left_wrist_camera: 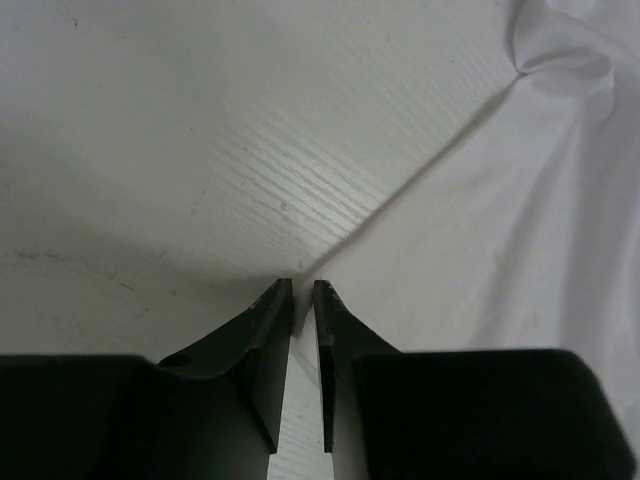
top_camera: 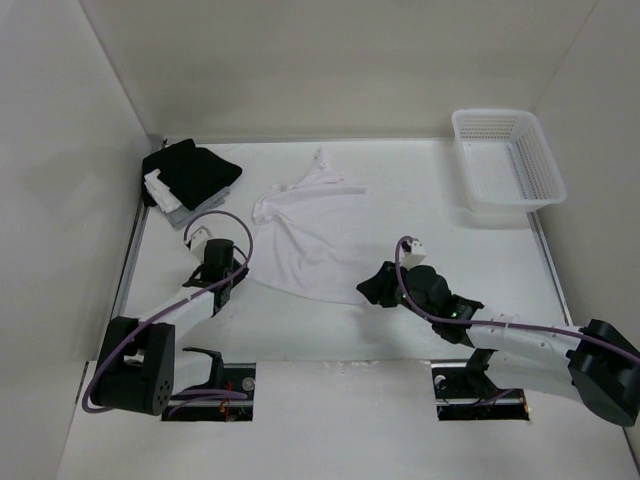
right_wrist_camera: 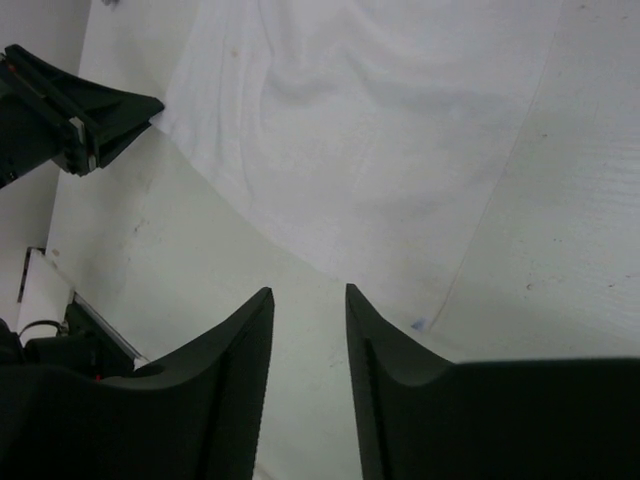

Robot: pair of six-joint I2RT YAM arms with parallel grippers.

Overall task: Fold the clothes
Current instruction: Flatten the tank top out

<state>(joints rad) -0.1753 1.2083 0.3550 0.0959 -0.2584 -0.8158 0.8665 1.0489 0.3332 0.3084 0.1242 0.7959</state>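
The clothes (top_camera: 305,235), one plain white garment, lie spread and creased on the white table. My left gripper (top_camera: 240,272) is at their near left edge. In the left wrist view its tips (left_wrist_camera: 303,290) stand a narrow slit apart, right where the clothes' (left_wrist_camera: 500,220) edge ends, with that edge showing in the slit. My right gripper (top_camera: 368,290) hovers just short of the near right hem. Its jaws (right_wrist_camera: 308,292) are open over bare table with nothing between them, and the clothes (right_wrist_camera: 370,120) lie just beyond. The left gripper (right_wrist_camera: 110,120) also shows in the right wrist view.
A black cloth bundle with grey and white pieces (top_camera: 190,175) sits at the back left corner. A white mesh basket (top_camera: 508,160) stands at the back right. White walls close in the table on three sides.
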